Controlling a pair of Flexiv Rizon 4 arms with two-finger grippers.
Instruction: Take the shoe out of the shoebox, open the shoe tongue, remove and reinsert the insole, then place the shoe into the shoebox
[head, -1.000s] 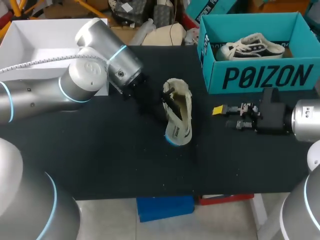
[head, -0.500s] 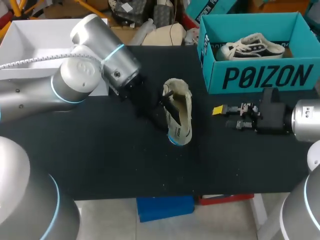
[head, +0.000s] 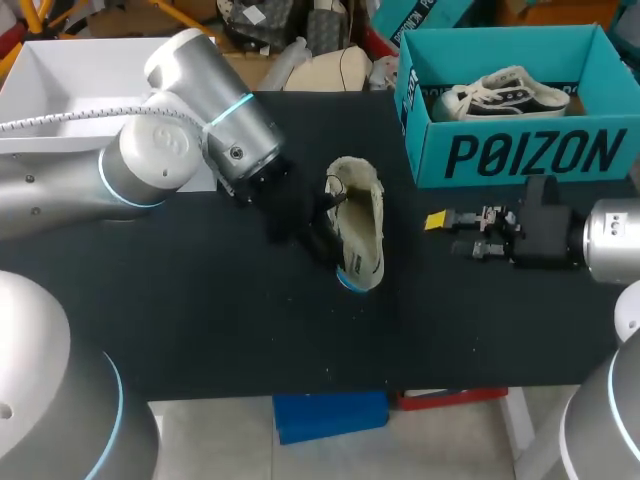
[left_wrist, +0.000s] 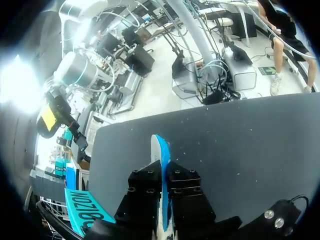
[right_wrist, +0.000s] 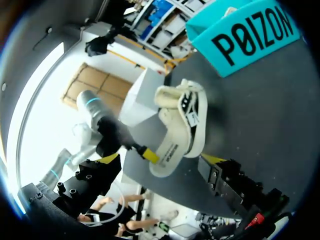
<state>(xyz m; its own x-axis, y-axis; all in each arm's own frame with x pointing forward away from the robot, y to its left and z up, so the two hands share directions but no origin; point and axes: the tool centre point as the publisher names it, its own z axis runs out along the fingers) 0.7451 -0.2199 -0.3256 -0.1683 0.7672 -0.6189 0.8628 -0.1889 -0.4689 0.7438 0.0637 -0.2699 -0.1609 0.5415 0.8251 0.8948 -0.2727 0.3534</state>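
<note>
Mid-frame on the table (head: 200, 320), the shoe (head: 360, 225) sits upright, the left gripper (left_wrist: 164, 180) pinching the thin blue-backed insole, likely to work it into or out of the shoe, while the right gripper (head: 440, 222) hangs wide open at right.

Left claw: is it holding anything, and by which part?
Yes. The left claw is shut on the insole, pinching its thin, blue-backed edge at the heel end. The right claw is open and holds nothing.

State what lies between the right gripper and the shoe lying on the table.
Nothing but bare black table; the head view shows the stretch between the right gripper and the shoe holds nothing.
</note>
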